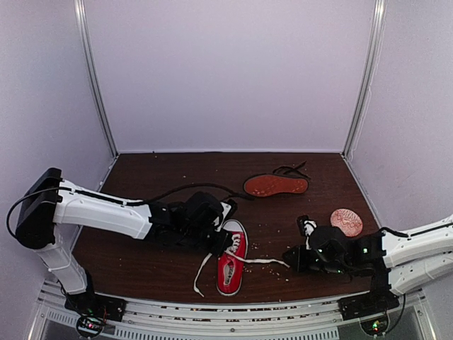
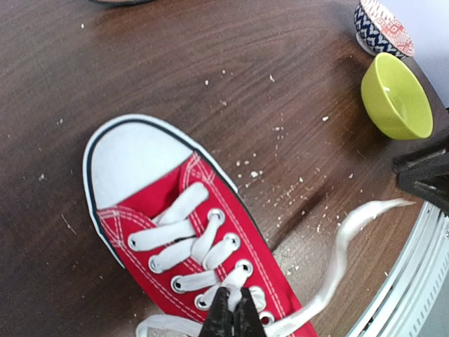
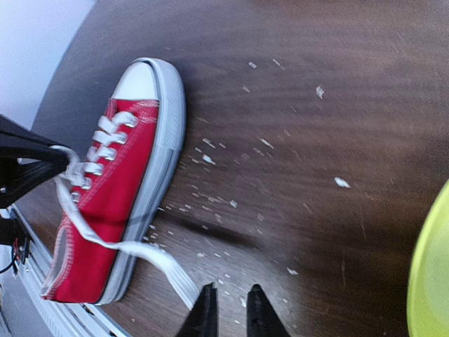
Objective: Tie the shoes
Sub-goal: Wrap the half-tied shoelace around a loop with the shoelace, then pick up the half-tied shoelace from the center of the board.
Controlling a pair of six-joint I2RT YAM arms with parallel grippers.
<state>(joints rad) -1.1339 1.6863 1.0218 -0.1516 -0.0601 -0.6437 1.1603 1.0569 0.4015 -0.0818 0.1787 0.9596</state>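
Dark wooden tabletop [image 1: 163,177], sprinkled with pale crumbs [image 3: 210,160]. I see the red shoe [image 1: 230,265] near the front edge and the black shoe [image 1: 276,185] sole-up behind. Left fingers [image 2: 232,309] pinch the red shoe's white lace [image 2: 340,246]; right fingers [image 3: 230,295] stand slightly apart, holding nothing, just beside the lace end. Green bowl [image 2: 396,95] nearby.

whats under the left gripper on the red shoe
The left gripper, shut, sits on the red sneaker's white laces near the top rows. It covers the lace right beneath it, so any pinch there is hidden.
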